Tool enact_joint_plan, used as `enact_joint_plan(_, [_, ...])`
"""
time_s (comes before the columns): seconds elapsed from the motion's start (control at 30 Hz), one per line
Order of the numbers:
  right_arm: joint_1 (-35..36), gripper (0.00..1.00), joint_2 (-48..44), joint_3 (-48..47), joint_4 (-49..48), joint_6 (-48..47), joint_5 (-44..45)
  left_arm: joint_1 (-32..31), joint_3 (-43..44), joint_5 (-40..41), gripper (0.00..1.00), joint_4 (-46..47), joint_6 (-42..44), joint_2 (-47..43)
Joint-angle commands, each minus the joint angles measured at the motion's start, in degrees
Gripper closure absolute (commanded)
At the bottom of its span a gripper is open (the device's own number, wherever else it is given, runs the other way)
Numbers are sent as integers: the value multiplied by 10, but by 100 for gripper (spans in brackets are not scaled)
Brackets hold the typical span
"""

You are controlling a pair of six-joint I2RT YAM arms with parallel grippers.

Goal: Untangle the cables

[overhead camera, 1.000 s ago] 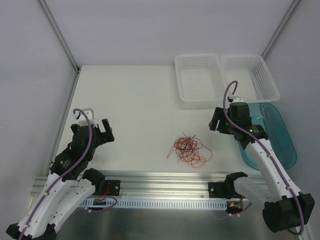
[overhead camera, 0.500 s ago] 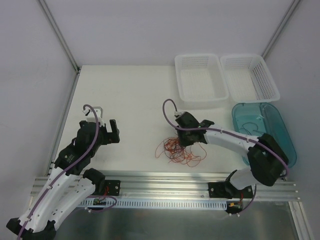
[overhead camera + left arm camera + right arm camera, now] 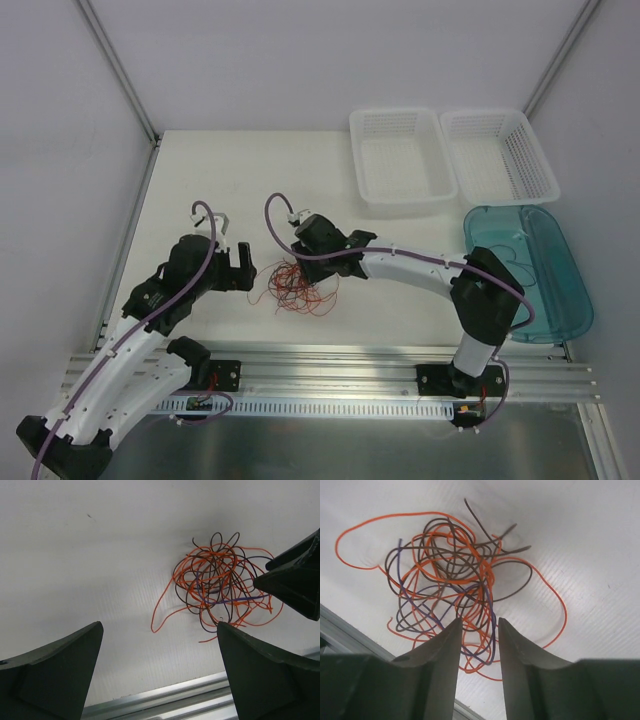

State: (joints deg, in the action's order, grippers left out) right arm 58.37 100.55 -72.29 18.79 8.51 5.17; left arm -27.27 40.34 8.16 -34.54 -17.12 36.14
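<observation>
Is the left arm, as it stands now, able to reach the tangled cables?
Probably yes. The left gripper is open beside the cables, with only table between them. The right gripper sits at the tangle's far side, so they might crowd.

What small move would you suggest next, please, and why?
Probably close the right tool on the cables running between its fingers: a narrow gap shows there, so nothing looks gripped, while the left tool stands wide open beside them.

Cables (image 3: 300, 285): hair-thin wires, mostly orange and dark brown, at least one purple strand. All tangled in single loose, curly clump. Clump lies flat on white table (image 3: 250, 180), near front edge. Orange loops trail outward from clump.
</observation>
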Motion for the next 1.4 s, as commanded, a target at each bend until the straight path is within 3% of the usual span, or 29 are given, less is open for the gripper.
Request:
enact_joint_plan(0.0, [-3,56,-65,28,9,0,12,7,7,-65,1,16,-25,30])
enact_joint_plan(0.1, [2,44,-116,68,-3,8,6,6,14,-82,1,21,-54,61])
enact_joint_plan(0.27, [16,36,-197,160,-24,61,44,3,25,-135,1,33,-65,139])
enact_joint_plan(0.47, [29,28,-268,283,-87,181,107,-42,57,-87,1,44,-73,224])
enact_joint_plan(0.63, [38,25,-262,359,-177,242,125,-96,95,-23,1,49,-84,308])
enact_joint_plan(0.83, [47,27,-211,370,-261,266,123,-120,101,17,1,65,-104,385])
enact_joint_plan(0.97, [51,27,-169,360,-295,270,110,-121,63,17,7,98,-124,390])
enact_joint_plan(1.07, [56,28,-135,345,-309,270,108,-121,35,4,13,130,-143,391])
enact_joint_plan(1.17, [58,30,-103,333,-314,272,114,-121,6,-4,28,167,-160,397])
enact_joint_plan(1.3, [59,40,-79,324,-303,270,126,-122,-19,-4,42,200,-179,415])
enact_joint_plan(1.33, [58,49,-82,326,-293,271,129,-121,-24,5,49,205,-182,418])
enact_joint_plan(1.37, [59,54,-86,328,-287,270,135,-121,-30,11,64,206,-189,419])
